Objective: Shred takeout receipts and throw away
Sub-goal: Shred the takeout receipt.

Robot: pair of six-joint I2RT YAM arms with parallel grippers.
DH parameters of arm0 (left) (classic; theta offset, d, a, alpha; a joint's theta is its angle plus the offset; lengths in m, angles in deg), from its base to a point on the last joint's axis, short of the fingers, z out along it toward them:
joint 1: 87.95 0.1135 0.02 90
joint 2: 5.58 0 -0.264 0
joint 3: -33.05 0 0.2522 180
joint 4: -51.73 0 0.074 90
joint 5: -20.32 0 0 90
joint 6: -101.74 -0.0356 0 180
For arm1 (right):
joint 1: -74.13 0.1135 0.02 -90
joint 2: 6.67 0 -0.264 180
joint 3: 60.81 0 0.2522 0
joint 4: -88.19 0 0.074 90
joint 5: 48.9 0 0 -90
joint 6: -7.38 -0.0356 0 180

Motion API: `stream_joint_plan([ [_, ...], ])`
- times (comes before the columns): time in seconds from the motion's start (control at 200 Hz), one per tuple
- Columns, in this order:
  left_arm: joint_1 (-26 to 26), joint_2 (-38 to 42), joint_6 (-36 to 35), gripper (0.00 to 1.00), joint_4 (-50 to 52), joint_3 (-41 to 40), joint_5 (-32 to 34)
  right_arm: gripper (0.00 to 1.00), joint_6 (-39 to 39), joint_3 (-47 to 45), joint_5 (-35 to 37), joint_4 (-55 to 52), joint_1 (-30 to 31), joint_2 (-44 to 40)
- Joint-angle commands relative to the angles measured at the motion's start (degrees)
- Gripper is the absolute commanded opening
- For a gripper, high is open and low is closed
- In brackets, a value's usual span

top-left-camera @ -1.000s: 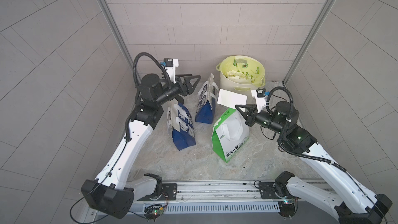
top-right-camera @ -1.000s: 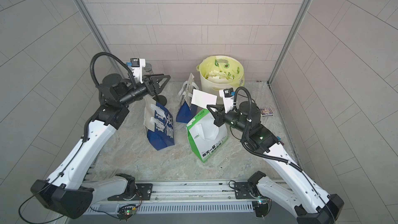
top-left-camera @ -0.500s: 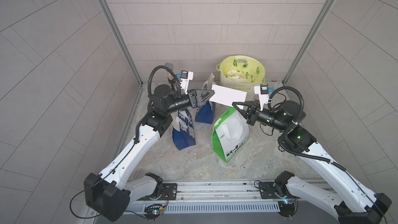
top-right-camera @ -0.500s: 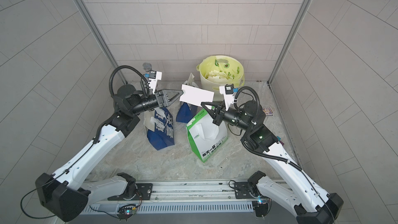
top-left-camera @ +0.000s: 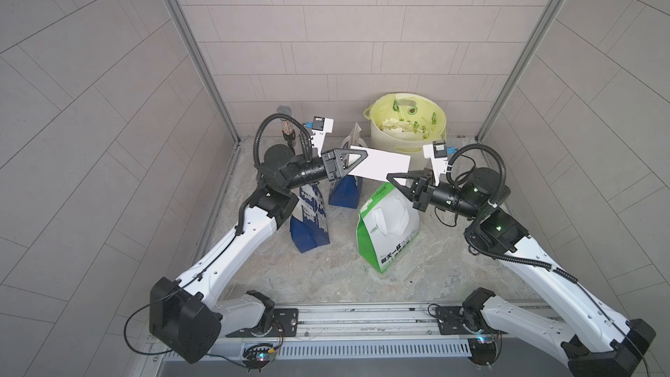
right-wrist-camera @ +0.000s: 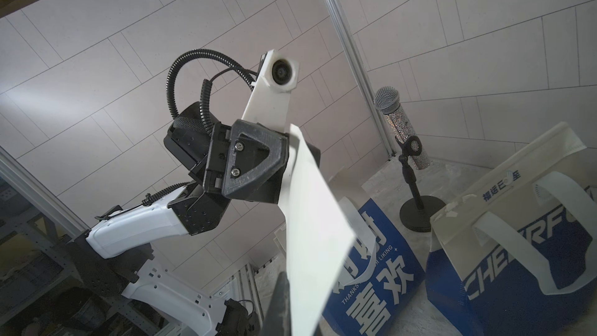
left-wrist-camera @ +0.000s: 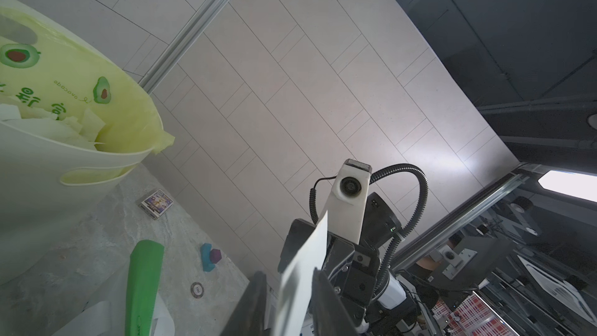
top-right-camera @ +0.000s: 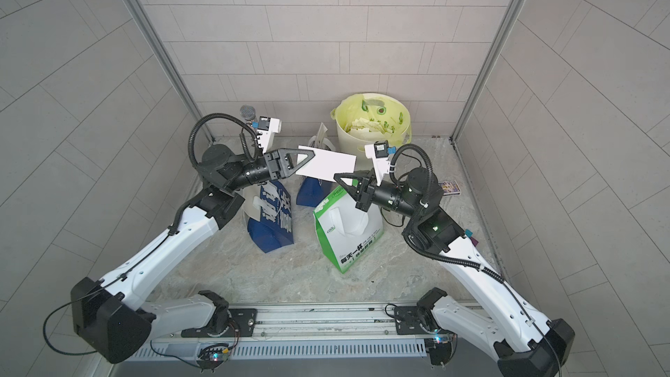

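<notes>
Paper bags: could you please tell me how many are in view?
3: the front blue bag at the left, the rear blue bag nearer the bin, and the green-and-white bag on the right.

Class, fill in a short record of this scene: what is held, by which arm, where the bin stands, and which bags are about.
Receipt: one white slip, held in the air above the bags
Right gripper: jaws shut on one end of the receipt
Left gripper: jaws around the other end; grip unclear
Bin: behind the receipt, yellow liner, paper scraps inside
Blue bags: two, below the receipt
Green bag: one, beside them
</notes>
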Motion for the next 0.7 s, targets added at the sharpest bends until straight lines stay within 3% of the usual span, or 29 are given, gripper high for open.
stream_joint_plan([
  [0.0,-0.02,-1.14,1.33,0.17,-3.69,1.55,-2.24,0.0,1.38,1.77,0.32,-2.36,0.65,-1.26],
  [0.09,-0.02,-1.44,0.84,0.08,-3.26,1.97,-2.7,0.0,3.67,2.81,1.45,-6.23,1.13,-1.46],
  [0.21,-0.02,-0.79,-1.93,0.04,-0.84,2.02,-2.72,0.0,5.53,3.74,4.16,-10.53,1.1,-1.95],
  [0.31,-0.02,0.19,-6.4,0.01,2.95,2.43,-3.22,0.45,9.21,7.71,11.99,-20.99,1.08,-1.71],
  [0.43,-0.02,1.29,-14.87,0.0,10.1,3.44,-4.58,0.78,13.78,13.09,14.0,-28.33,0.68,-0.49],
  [0.555,-0.03,1.59,-22.07,0.0,16.2,3.63,-7.63,0.89,17.42,21.72,15.36,-38.93,0.19,4.09],
  [0.695,-0.18,0.44,-21.92,0.0,16.05,2.9,-10.71,0.9,19.39,27.2,6.83,-43.44,0.19,9.59],
])
